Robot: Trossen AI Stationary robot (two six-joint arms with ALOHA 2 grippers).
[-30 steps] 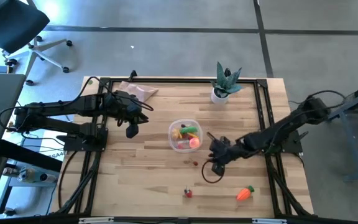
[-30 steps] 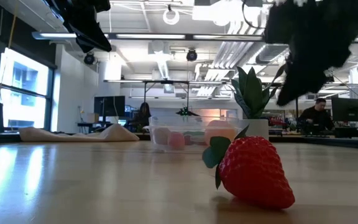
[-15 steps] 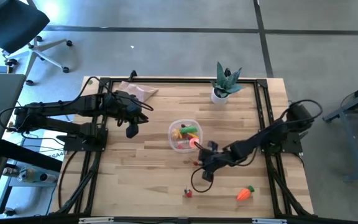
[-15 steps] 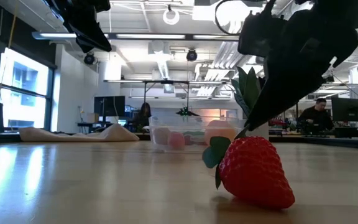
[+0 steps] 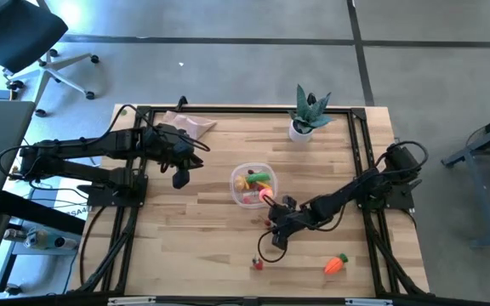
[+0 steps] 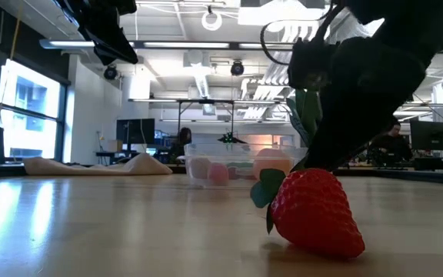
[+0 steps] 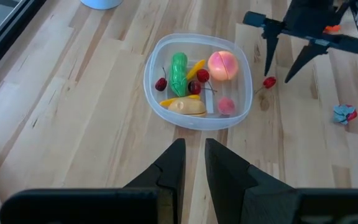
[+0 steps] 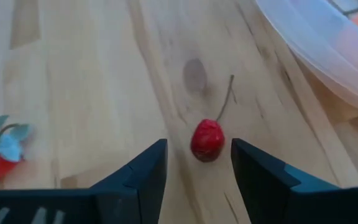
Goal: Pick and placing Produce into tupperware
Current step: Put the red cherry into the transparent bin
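A small red cherry [image 8: 207, 139] with a thin brown stem lies on the wooden table [image 5: 194, 221], just beside the rim of the round clear tupperware [image 7: 247, 93]. That container already holds a green pepper [image 7: 179, 71], a peach-coloured ball [image 7: 222, 65], a yellow piece [image 7: 185, 107] and a few small red pieces. The right gripper [image 8: 197, 163] is low over the table with its two dark fingers partly open and nothing held; the cherry sits in the gap between the fingertips, slightly ahead of them, touching neither. A strawberry [image 6: 314, 211] lies on its side well apart toward the table's near edge, and an orange carrot [image 5: 336, 264] lies farther right. The left gripper [image 7: 192, 163] hangs above the table on the far side of the tupperware, its fingers nearly closed with a narrow slit and nothing between them.
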